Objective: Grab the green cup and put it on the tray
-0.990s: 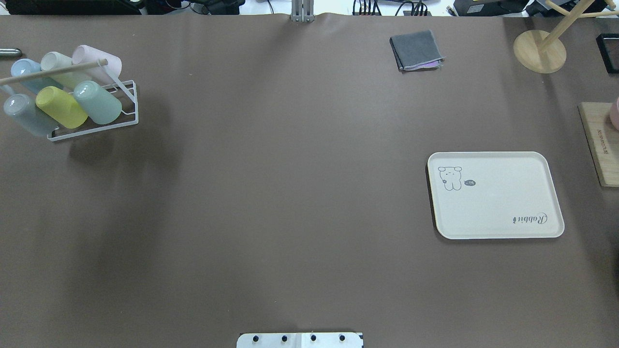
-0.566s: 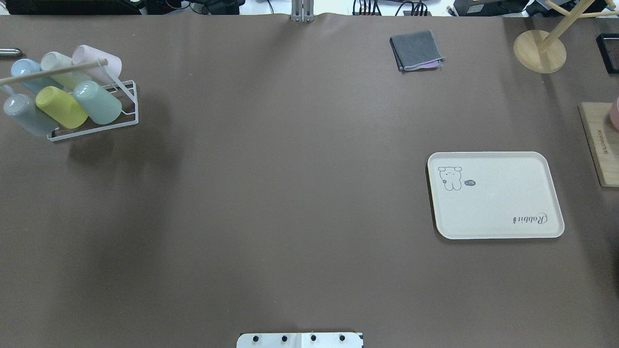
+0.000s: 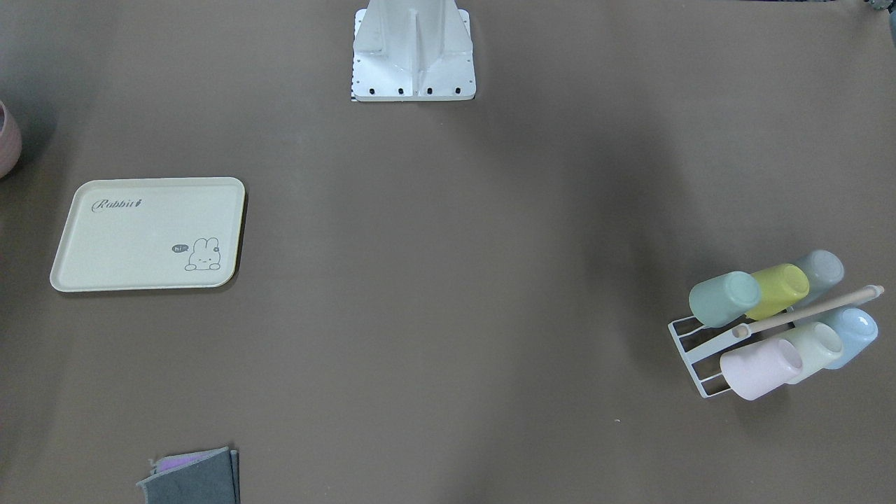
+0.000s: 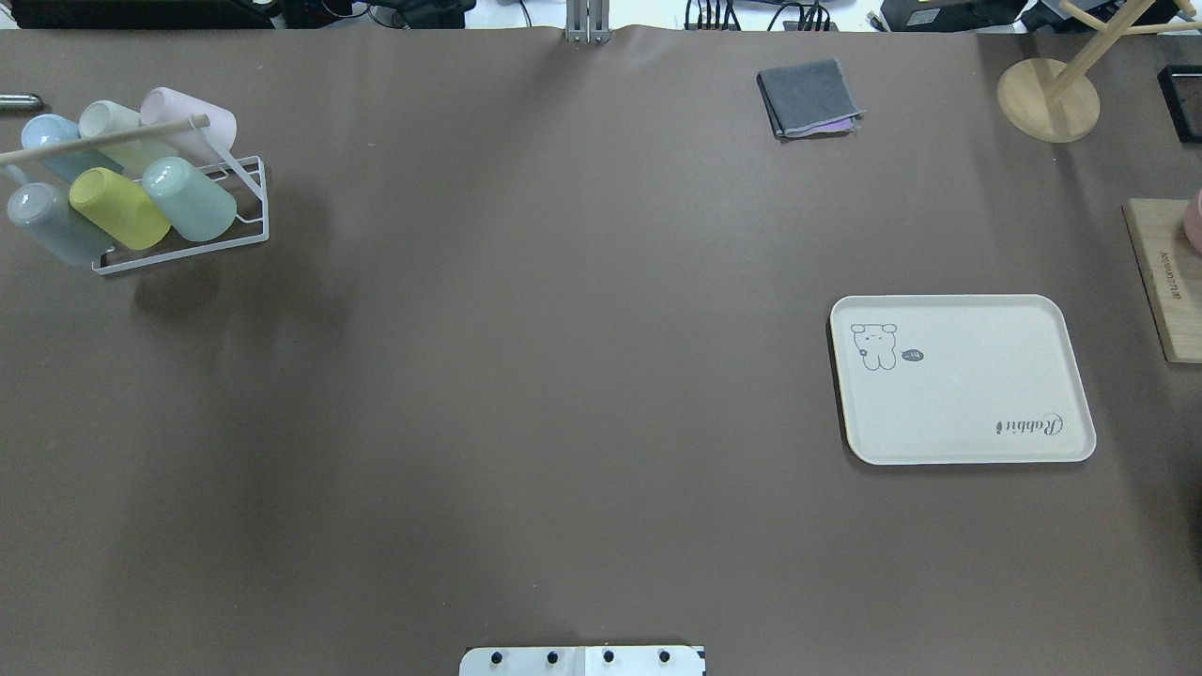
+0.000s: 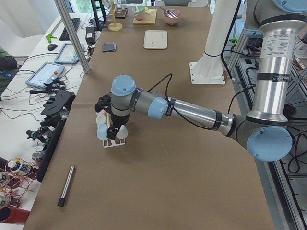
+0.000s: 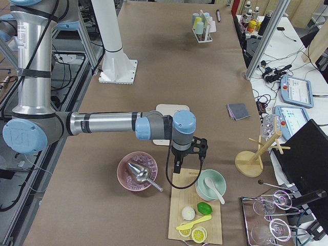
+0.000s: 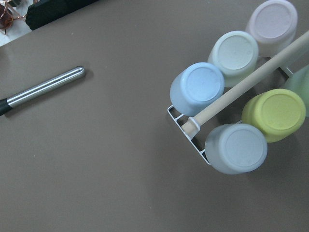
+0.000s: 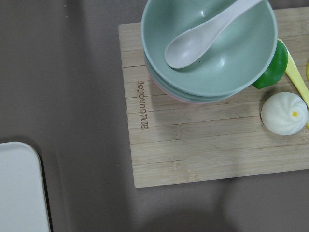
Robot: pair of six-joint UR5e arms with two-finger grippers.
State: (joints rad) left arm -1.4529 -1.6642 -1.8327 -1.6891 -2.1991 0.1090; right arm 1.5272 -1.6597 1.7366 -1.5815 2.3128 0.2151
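Observation:
The green cup (image 4: 192, 199) lies tilted in a white wire rack (image 4: 246, 223) at the table's far left, beside a yellow-green cup (image 4: 117, 208). It also shows across the table (image 3: 724, 299), and its side shows at the left wrist view's edge (image 7: 300, 82). The cream tray (image 4: 977, 404) (image 3: 133, 238) lies bare on the right side. My left gripper (image 5: 111, 125) hangs over the rack, empty, and I cannot tell whether it is open. My right gripper (image 6: 187, 160) hovers over the wooden board beyond the tray, empty too, and whether it is open is unclear as well.
Several other pastel cups fill the rack under a wooden rod (image 7: 246, 84). A metal pen (image 7: 41, 89) lies left of it. A folded grey cloth (image 4: 809, 96), a wooden stand (image 4: 1047, 99) and a board (image 8: 203, 130) with stacked bowls sit at the right.

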